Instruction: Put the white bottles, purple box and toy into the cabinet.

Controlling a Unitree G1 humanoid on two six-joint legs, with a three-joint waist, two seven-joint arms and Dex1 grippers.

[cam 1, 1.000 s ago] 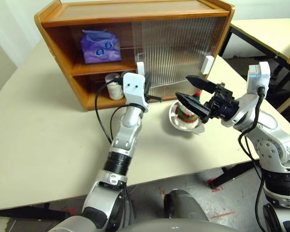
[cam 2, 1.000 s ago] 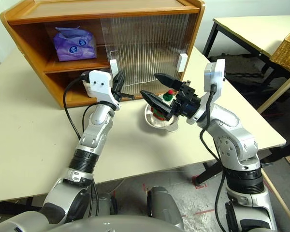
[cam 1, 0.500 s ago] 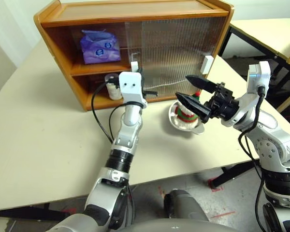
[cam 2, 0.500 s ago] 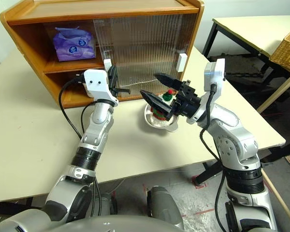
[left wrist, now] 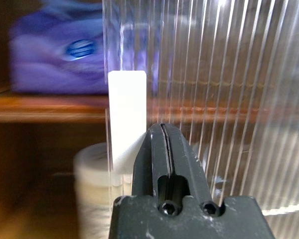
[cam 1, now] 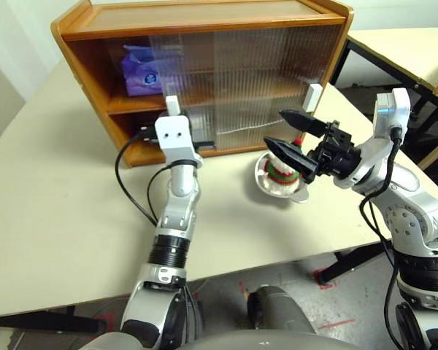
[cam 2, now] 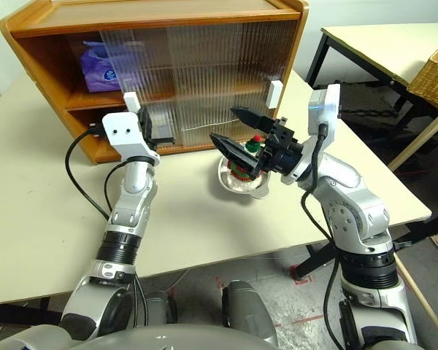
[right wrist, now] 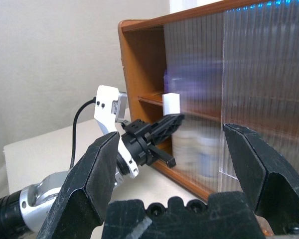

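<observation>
The left gripper (left wrist: 162, 130) is pressed shut, empty, against the white handle (left wrist: 127, 114) of the cabinet (cam 1: 204, 18)'s sliding door (cam 1: 226, 80). The right gripper (cam 1: 288, 131) is spread wide, empty, over the toy (cam 1: 281, 171). The purple box (cam 1: 135, 69) sits at ten o'clock behind the door; white bottles (left wrist: 92, 186) below it.

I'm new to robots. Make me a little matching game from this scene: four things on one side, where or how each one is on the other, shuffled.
Things:
1. purple box
2. toy
3. left pincer
4. right pincer

States:
A. wide open above the bowl
B. on the cabinet's upper shelf
C. shut, tip beside the sliding door's white handle
D. sitting in a white bowl on the table

Pairs: 1-B, 2-D, 3-C, 4-A
</observation>
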